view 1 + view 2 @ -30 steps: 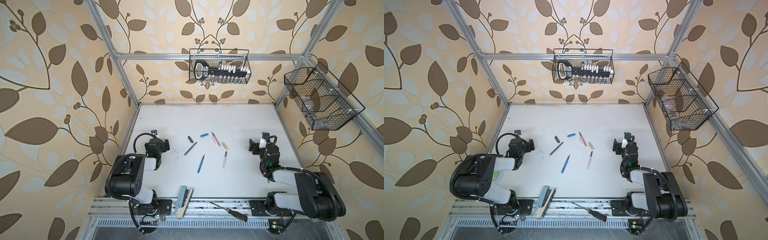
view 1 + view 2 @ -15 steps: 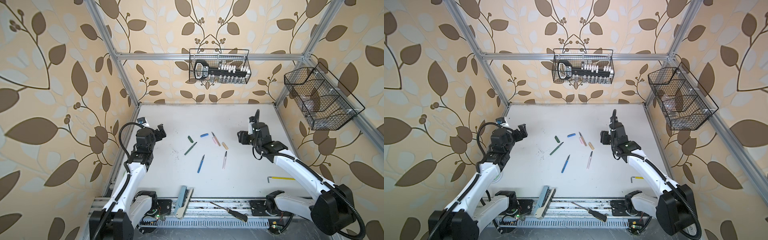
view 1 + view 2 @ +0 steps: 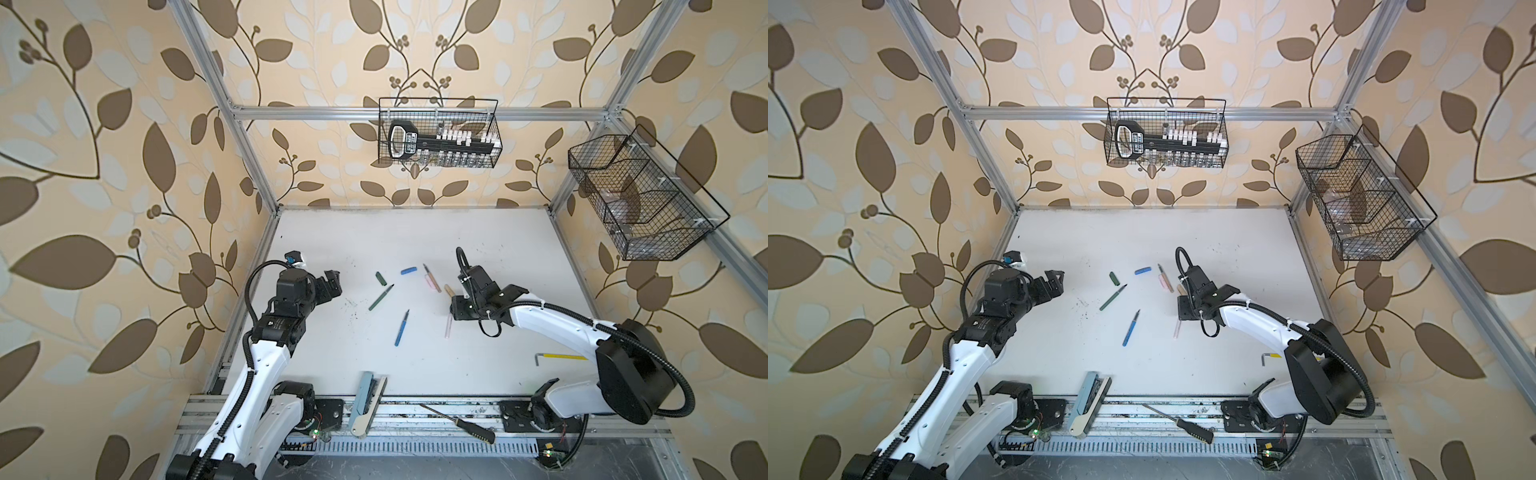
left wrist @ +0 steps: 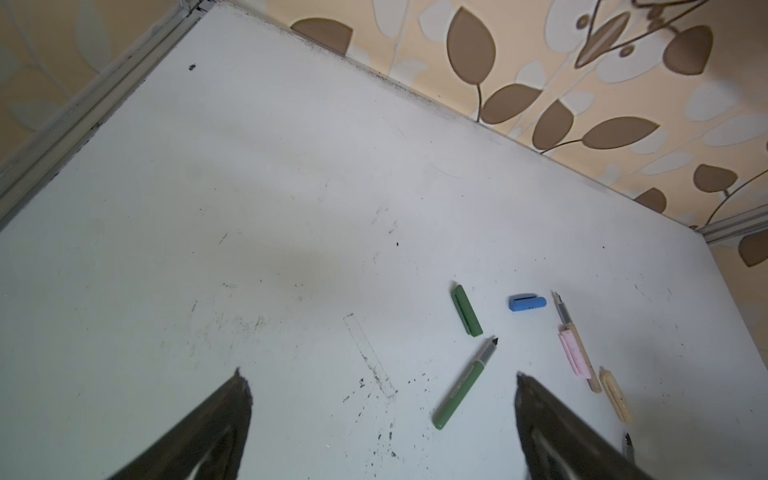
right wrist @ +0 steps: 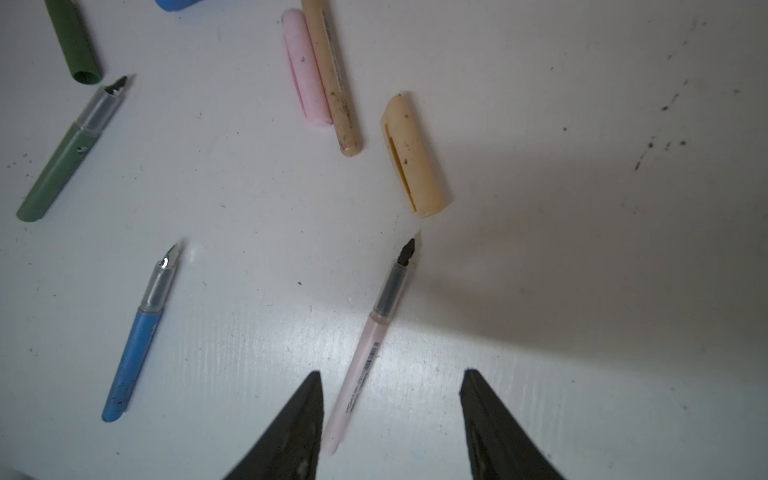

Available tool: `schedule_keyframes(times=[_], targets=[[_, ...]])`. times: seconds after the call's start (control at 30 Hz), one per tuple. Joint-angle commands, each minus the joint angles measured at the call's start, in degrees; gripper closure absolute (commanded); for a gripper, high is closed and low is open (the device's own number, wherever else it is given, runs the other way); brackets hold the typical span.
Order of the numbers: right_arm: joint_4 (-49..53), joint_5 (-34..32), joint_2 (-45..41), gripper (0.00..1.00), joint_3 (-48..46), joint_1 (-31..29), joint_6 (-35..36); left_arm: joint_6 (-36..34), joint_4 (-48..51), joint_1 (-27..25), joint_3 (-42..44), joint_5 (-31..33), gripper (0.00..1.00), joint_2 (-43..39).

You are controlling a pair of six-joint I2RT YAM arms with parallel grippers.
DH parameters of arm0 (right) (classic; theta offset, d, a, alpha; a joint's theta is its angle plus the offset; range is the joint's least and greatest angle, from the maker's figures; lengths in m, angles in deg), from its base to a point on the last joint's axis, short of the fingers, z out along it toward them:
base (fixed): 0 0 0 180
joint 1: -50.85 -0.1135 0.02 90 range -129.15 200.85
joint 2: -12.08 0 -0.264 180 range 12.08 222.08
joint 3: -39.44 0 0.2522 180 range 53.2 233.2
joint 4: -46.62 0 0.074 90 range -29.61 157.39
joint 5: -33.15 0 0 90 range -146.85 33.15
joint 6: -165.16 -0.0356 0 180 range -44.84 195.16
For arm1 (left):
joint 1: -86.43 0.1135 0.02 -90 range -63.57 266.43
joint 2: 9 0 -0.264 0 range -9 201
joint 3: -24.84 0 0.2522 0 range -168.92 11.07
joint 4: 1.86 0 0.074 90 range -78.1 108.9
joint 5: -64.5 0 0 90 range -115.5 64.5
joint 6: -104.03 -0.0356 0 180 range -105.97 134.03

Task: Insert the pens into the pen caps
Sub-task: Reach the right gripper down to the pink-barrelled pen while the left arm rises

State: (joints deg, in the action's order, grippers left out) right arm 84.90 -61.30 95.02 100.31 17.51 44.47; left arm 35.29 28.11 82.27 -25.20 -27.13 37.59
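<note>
Several pens and pen caps lie apart mid-table. My right gripper [image 5: 391,372] hangs low over the pale pink pen [image 5: 365,357], open; the barrel lies between its fingers, close to one finger [image 5: 309,399]. In a top view this gripper [image 3: 453,309] covers that pen's [image 3: 448,327] front half. Ahead lie the tan cap [image 5: 413,158], tan pen [image 5: 332,79], pink cap [image 5: 305,70], blue pen [image 5: 137,336], green pen [image 5: 62,162] and green cap [image 5: 75,45]. My left gripper [image 3: 332,282] hovers wide open and empty left of the green pen [image 4: 465,384], green cap [image 4: 466,310] and blue cap [image 4: 527,303].
A yellow hex key [image 3: 559,356] lies by the right arm's base. A black-handled screwdriver [image 3: 457,423] and a blue-grey flat tool [image 3: 365,403] rest on the front rail. Wire baskets hang on the back wall [image 3: 438,133] and right wall [image 3: 640,195].
Both arms have unfolded from near their bases and reached out over the table. My right gripper has come down over the pink pen and its jaws have narrowed. The pens and caps have not moved.
</note>
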Motion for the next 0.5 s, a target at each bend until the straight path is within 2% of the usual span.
schedule_keyframes(times=[0.0,0.13,0.47], targets=[[0.0,0.4,2.5,0.48,0.4,-1.0,-2.0,0.0,-1.6,-0.3,1.3,-6.6,0.01,-1.9],[0.4,0.5,6.1,0.51,2.1,-1.6,-2.0,0.8,-4.4,-0.3,2.8,-9.8,0.01,-3.0],[1.2,-0.3,12.5,0.55,5.0,-2.6,-2.1,2.1,-3.8,-0.3,1.7,-11.7,0.01,-3.5]])
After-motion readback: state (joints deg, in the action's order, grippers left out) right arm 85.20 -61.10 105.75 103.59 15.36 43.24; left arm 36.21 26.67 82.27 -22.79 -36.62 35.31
